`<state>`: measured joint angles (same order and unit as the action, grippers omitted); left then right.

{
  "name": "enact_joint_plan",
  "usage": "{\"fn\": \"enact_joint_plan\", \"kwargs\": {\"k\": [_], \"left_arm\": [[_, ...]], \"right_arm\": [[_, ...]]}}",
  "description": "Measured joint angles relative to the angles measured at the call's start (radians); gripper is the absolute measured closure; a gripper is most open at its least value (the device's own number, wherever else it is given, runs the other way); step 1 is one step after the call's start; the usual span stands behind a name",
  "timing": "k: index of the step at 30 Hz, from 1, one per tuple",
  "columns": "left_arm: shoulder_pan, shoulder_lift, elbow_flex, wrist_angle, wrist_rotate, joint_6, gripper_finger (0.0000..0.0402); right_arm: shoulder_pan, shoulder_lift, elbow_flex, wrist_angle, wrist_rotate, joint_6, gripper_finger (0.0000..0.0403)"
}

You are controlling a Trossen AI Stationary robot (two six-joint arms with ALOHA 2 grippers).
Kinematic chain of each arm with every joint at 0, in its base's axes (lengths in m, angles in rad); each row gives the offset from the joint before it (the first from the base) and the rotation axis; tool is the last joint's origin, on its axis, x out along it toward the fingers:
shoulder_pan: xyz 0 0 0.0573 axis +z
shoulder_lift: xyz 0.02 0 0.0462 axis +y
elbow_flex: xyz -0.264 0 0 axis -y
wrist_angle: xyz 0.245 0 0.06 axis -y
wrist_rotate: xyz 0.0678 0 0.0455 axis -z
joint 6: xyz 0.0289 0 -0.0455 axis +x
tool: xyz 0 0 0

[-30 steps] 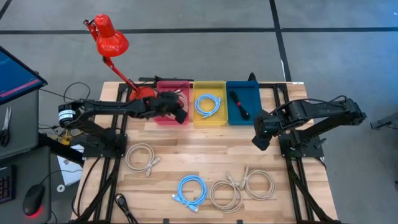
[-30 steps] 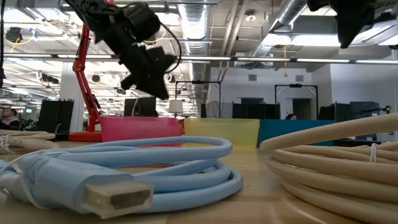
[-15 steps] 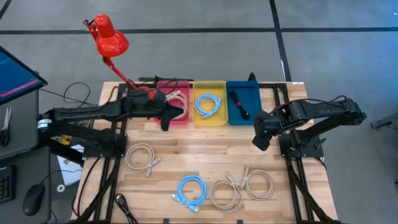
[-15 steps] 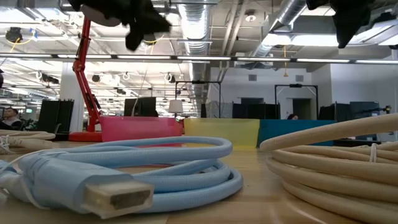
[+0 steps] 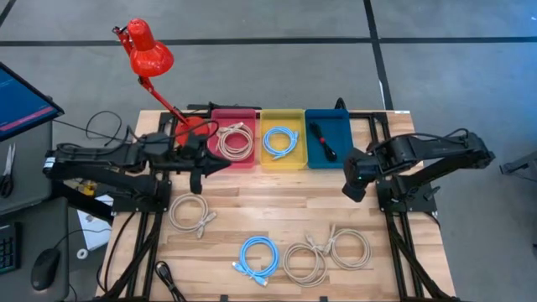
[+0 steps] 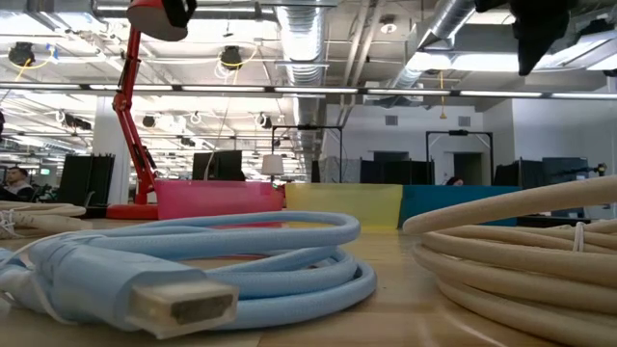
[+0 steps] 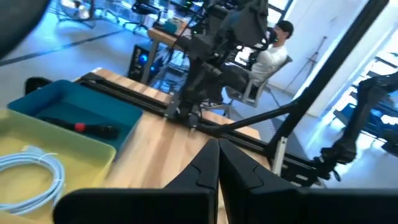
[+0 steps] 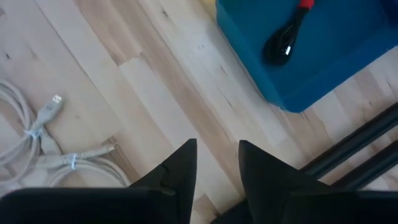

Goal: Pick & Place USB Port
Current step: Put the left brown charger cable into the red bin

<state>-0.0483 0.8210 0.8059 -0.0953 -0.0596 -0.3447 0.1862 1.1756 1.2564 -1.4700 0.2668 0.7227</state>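
Left gripper (image 5: 210,165), fingers together, empty, nearest beige cable coil (image 5: 190,210) just nearward; right gripper (image 5: 353,186) slightly parted, idle.

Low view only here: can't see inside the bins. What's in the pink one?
Observer: A beige cable lies coiled in the pink bin.
Operator: Yellow and blue bins?
Observer: The yellow bin holds a light blue cable; the blue bin holds a black and red cable.
Operator: Where's the left gripper?
Observer: The left gripper is over the table beside the pink bin, fingers shut and empty.
Operator: Right one?
Observer: The right gripper hangs over bare wood near the blue bin, fingers open.
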Motion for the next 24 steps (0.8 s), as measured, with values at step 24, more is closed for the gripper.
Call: {"fn": "enact_joint_plan", "kwargs": {"k": [24], "left_arm": [[-0.058,-0.035,-0.001,-0.129,-0.105,0.000,0.0398]], "right_arm": [[0.129,-0.261,-0.287,0.226,0.051,0.147,0.0386]]}}
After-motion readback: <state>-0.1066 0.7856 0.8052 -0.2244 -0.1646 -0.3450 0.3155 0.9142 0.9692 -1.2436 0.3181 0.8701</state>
